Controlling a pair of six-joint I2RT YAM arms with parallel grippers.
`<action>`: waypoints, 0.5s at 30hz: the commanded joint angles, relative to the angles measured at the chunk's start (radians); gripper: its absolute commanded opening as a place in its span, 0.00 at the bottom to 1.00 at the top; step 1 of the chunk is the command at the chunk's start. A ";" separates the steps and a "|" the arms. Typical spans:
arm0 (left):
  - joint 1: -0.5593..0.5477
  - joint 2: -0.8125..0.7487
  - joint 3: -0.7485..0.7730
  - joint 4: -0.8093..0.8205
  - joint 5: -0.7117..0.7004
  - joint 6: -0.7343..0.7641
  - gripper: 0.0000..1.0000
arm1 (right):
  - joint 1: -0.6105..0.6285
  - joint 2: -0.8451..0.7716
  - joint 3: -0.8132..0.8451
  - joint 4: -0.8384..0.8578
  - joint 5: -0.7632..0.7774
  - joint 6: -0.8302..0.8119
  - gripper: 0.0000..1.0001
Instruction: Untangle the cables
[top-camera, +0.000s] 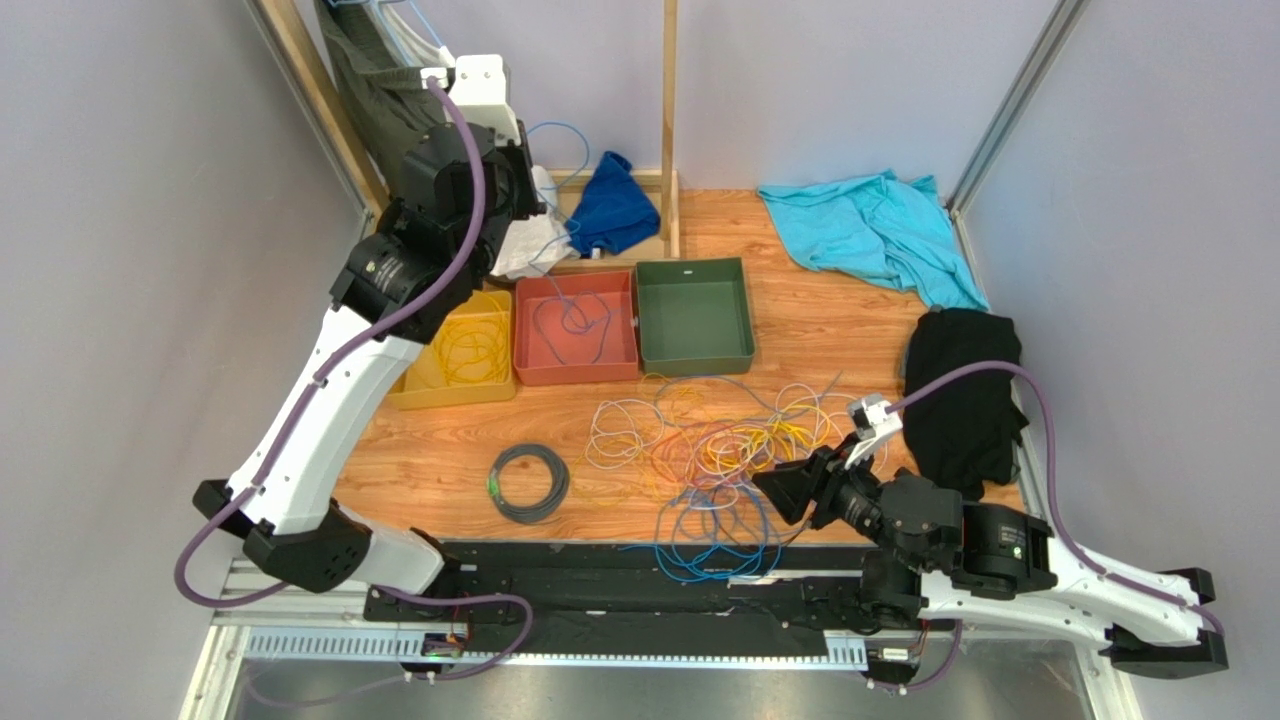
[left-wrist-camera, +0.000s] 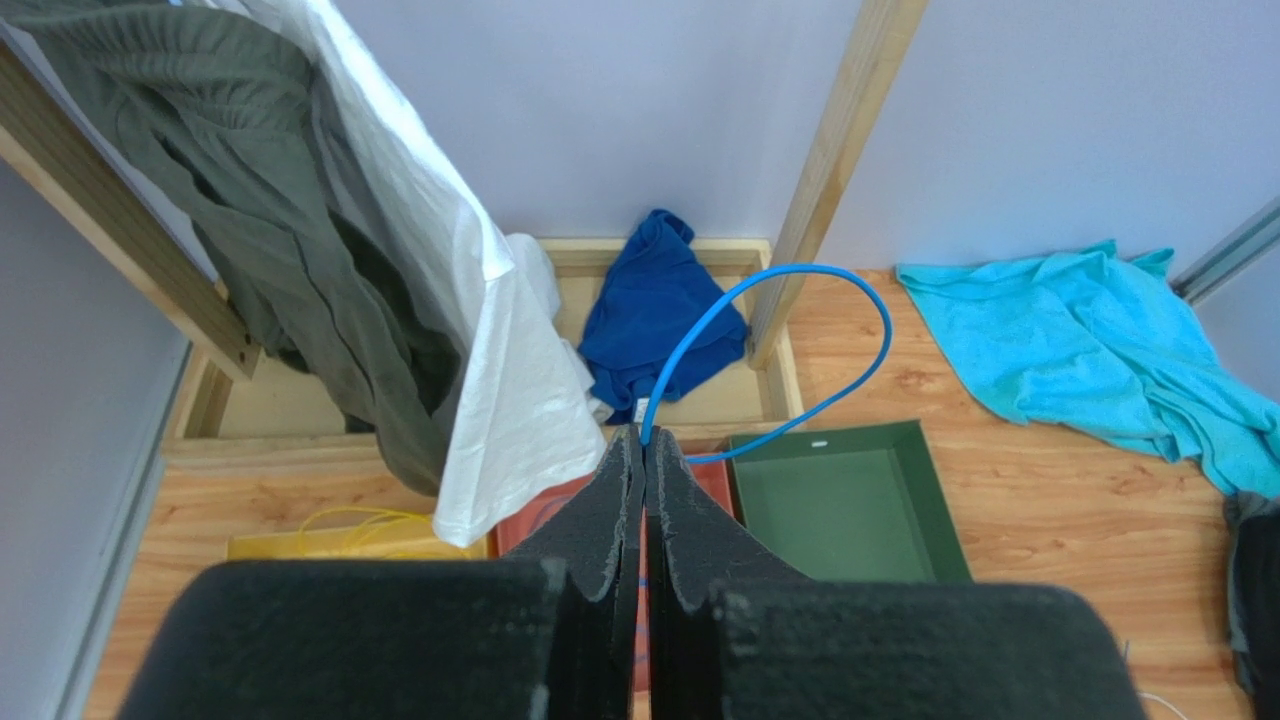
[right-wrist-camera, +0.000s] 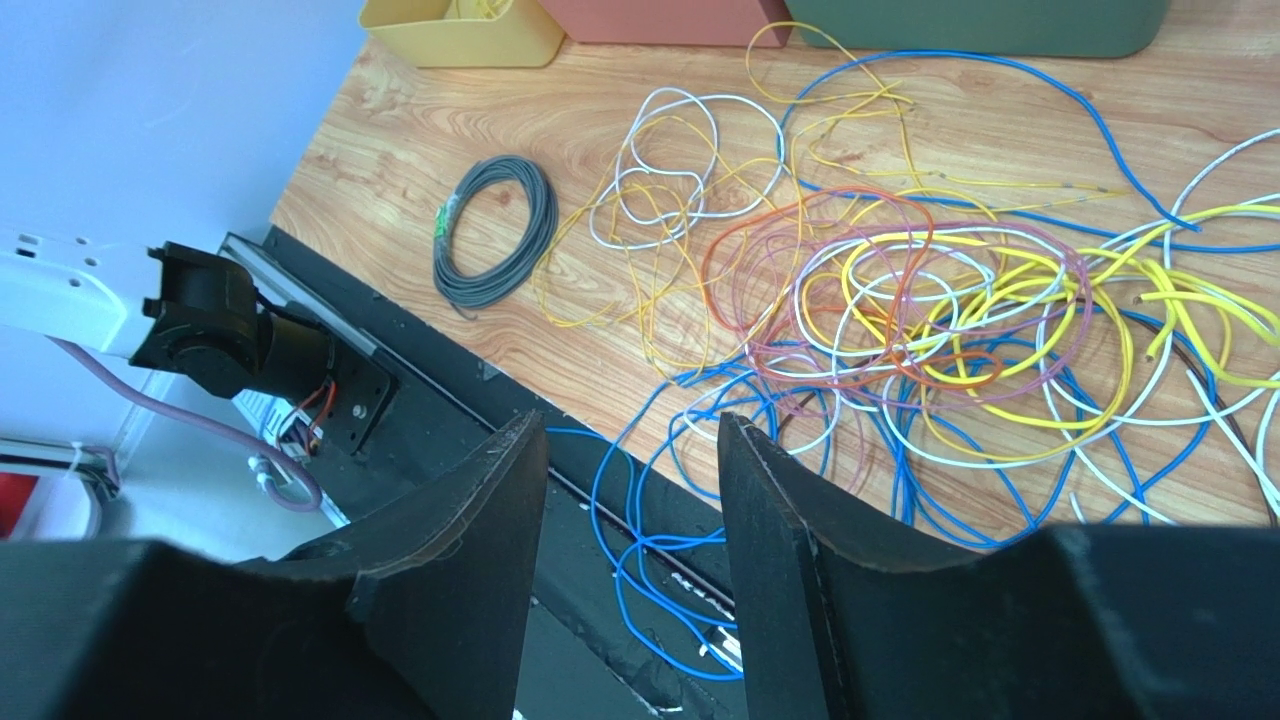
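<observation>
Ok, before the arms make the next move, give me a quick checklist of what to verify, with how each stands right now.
1. Left pincer shut on the thin blue cable: ok.
2. Right pincer open above the multicoloured cable tangle: ok.
3. Held blue cable free of that tangle: cannot tell.
4. Green plastic tray empty: ok.
5. Tangle wholly on the wooden table: not ok, blue loops overhang the near edge.

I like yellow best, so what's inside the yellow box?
A loose coil of yellow cable lies inside the yellow box. The left arm hangs over the box's far left corner, so that corner is hidden.
</observation>
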 joint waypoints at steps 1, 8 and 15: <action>0.063 0.005 -0.016 0.071 0.046 -0.044 0.00 | 0.002 -0.041 -0.009 0.017 0.022 -0.016 0.49; 0.098 0.016 -0.171 0.156 0.075 -0.073 0.00 | 0.004 -0.076 -0.022 -0.003 0.053 -0.006 0.49; 0.154 0.031 -0.286 0.189 0.084 -0.105 0.00 | 0.002 -0.067 -0.036 -0.009 0.038 0.010 0.49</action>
